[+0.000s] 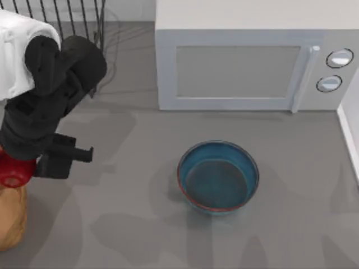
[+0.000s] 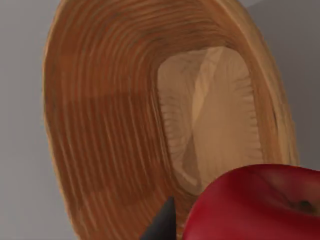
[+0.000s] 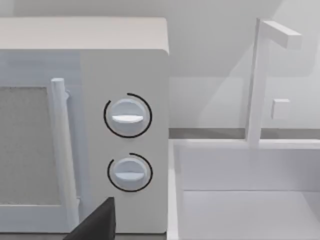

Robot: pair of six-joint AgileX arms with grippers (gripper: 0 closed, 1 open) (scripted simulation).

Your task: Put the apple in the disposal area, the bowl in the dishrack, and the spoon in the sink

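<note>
My left gripper (image 1: 25, 168) is shut on the red apple (image 1: 11, 172) at the table's left edge, holding it just above the tan-orange disposal area (image 1: 10, 221). In the left wrist view the apple (image 2: 260, 205) hangs over the bin's wood-grained hollow (image 2: 120, 130), with one dark fingertip (image 2: 162, 225) beside it. The blue bowl (image 1: 219, 176) stands upright and empty mid-table. The dishrack (image 1: 61, 17) is at the back left. The sink (image 1: 349, 137) is a sliver at the right edge. The spoon is out of view. My right gripper (image 3: 95, 225) faces the microwave and the sink (image 3: 240, 200).
A white microwave (image 1: 252, 56) with its door closed stands at the back behind the bowl; its two dials (image 3: 127, 117) show in the right wrist view. A white faucet (image 3: 260, 75) rises over the sink. Bare grey tabletop (image 1: 129, 185) lies between the bin and the bowl.
</note>
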